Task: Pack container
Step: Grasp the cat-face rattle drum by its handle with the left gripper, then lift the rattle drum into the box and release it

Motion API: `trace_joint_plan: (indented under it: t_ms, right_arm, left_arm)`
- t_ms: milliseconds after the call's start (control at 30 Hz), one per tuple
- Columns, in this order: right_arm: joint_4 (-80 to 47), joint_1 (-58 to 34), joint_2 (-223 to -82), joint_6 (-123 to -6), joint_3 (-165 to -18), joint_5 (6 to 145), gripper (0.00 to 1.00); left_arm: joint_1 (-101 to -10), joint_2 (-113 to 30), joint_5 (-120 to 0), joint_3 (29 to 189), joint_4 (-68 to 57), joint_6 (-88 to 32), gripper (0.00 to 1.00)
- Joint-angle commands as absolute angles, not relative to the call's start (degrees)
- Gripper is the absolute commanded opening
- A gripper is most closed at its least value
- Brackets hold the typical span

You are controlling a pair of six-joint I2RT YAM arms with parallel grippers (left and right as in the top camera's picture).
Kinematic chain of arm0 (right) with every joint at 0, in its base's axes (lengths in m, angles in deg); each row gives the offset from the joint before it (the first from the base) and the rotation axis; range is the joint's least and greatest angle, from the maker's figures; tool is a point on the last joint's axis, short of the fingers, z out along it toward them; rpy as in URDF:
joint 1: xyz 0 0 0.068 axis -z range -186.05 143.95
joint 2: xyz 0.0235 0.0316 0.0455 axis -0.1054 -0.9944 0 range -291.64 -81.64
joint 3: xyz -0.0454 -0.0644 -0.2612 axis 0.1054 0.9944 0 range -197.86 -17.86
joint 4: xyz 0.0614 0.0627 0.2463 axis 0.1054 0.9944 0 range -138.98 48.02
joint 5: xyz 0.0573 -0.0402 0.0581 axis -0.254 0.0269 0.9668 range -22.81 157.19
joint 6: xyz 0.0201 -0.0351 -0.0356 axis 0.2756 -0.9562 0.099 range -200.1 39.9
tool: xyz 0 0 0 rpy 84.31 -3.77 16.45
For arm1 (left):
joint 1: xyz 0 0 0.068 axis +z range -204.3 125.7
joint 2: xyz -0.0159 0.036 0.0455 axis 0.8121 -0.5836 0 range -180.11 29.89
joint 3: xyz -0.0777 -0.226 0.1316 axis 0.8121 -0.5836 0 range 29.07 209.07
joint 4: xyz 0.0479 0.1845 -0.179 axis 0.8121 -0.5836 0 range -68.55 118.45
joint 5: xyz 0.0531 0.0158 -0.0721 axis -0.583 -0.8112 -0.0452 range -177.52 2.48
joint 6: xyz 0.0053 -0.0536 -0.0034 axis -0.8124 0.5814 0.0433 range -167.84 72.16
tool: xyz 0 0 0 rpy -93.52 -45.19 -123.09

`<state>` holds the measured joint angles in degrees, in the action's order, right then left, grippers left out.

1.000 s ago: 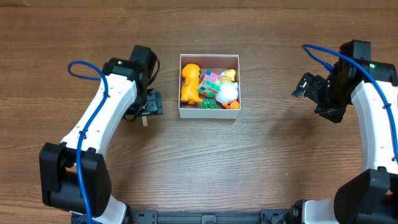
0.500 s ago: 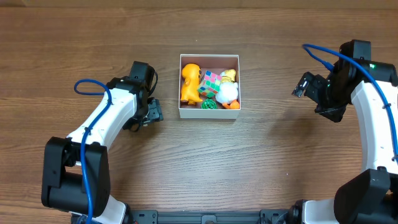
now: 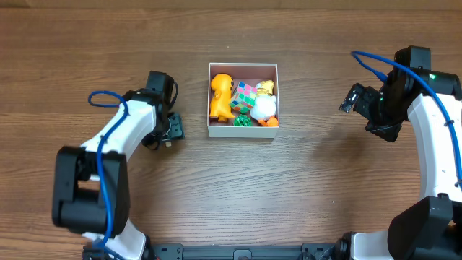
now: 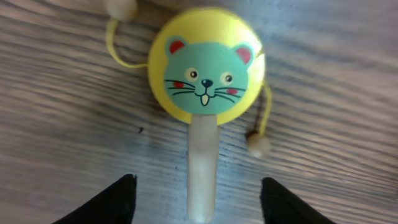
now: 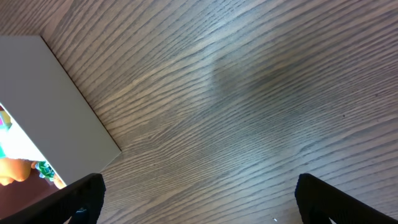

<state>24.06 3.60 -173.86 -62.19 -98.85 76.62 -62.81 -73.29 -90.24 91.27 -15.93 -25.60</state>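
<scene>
The container point(image 3: 242, 131), a white-walled square box with a pink floor, sits upper centre in the overhead view. It holds about six toys, among them one orange dinosaur point(image 3: 221, 95), one cube point(image 3: 243, 97) and one white ball point(image 3: 264, 107). One cat-face rattle point(image 4: 206, 65) lies under the left gripper point(image 4: 199, 193), whose fingers are spread astride the handle. The right gripper point(image 5: 199, 190) also gapes wide. Since a second ago the left gripper has moved down toward the table; the right has stayed put.

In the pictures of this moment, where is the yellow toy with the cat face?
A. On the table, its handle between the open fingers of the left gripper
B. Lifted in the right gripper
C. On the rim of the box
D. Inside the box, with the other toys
A: the left wrist view shows the cat-face toy lying flat on the table, its handle between the spread fingers of the left gripper, which do not touch it.
</scene>
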Motion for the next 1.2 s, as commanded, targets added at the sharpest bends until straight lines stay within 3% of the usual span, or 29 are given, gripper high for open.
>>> trace_joint_plan:
  t_ms: [0,167,500,567,867,1167]
  right_arm:
    - [23.8,3.4,-174.1,-62.6,-99.1,76.2,1.0]
    - [23.8,3.4,-174.1,-62.6,-99.1,76.2,1.0]
    - [23.8,3.4,-174.1,-62.6,-99.1,76.3,1.0]
    - [23.8,3.4,-174.1,-62.6,-99.1,76.3,1.0]
    - [24.5,3.4,-174.1,-62.6,-99.1,76.2,1.0]
    - [24.9,3.4,-174.1,-62.6,-99.1,76.2,1.0]
  left_arm:
    - [-62.5,-76.6,-88.9,90.7,-16.0,-27.1,0.56]
    - [-62.5,-77.1,-89.5,90.7,-15.6,-27.3,0.53]
    - [-61.4,-77.3,-90.9,90.7,-13.9,-28.6,0.36]
    - [-61.2,-77.3,-91.2,90.7,-13.3,-29.5,0.26]
    - [-61.1,-77.2,-90.9,91.7,-12.3,-34.3,0.05]
    - [-61.1,-76.1,-88.3,101.5,-22.4,-35.2,0.04]
